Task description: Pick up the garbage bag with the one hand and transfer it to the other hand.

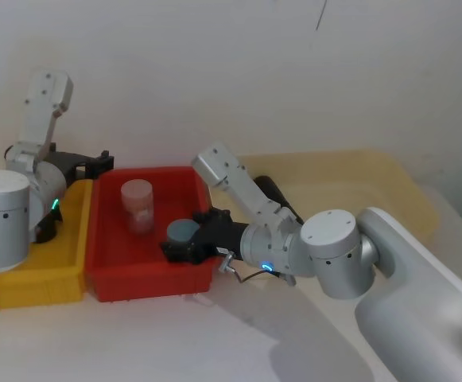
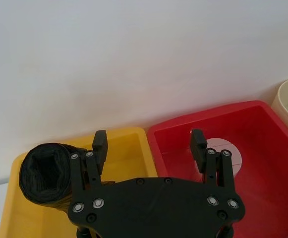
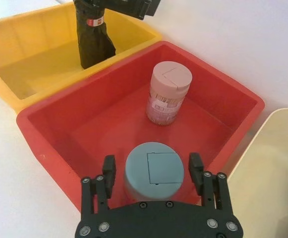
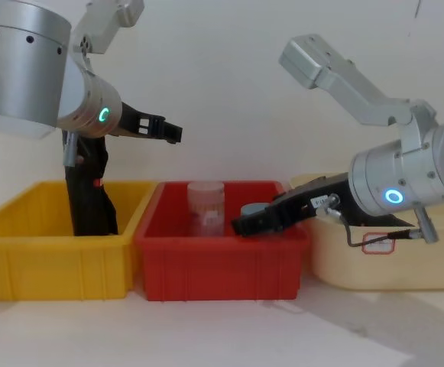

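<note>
The garbage bag [image 4: 89,197] stands upright in the yellow bin [image 4: 23,260], untouched, so pick-up and handover are both still ahead. The left tool [image 2: 148,145] hovers above it, spread wide and empty. The right tool [image 3: 153,171], also wide, sits low in the neighbouring red bin [image 3: 223,106], straddling a grey-lidded jar [image 3: 154,171]; a pink jar [image 3: 167,94] stands beyond. A cream tub [image 1: 374,187] lies rightmost

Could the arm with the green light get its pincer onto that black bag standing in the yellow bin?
Probably yes. The left pincer hangs open just above the garbage bag in the yellow bin, with nothing between them; it would have to shift sideways first.
</note>
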`<move>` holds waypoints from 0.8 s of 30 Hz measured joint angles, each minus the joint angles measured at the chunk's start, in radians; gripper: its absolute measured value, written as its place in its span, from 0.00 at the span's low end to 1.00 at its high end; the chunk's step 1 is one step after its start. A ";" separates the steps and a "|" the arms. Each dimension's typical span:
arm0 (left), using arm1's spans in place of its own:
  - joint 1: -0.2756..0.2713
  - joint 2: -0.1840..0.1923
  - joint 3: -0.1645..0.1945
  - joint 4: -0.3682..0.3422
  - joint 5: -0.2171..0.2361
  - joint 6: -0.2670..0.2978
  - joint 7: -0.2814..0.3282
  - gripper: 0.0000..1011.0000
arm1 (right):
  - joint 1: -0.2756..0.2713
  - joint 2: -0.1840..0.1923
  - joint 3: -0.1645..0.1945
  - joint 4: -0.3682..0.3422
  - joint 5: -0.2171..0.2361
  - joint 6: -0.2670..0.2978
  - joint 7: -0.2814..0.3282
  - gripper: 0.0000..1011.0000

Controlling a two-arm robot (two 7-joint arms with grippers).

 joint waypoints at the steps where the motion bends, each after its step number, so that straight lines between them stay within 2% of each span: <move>1: 0.000 0.000 0.000 0.000 0.000 0.000 0.000 0.99 | 0.000 -0.001 0.001 0.004 0.003 -0.005 0.000 0.90; 3: 0.000 0.000 0.000 0.000 0.000 0.000 0.000 0.99 | 0.001 -0.002 0.002 0.008 0.005 -0.011 0.000 0.87; 10: 0.000 0.000 0.000 0.000 0.000 0.000 0.000 0.99 | 0.001 -0.007 0.009 0.017 0.013 -0.025 -0.012 0.66; 24: 0.000 0.000 0.000 0.000 0.000 0.000 0.000 0.99 | -0.008 -0.012 0.035 -0.014 0.040 -0.018 -0.037 0.66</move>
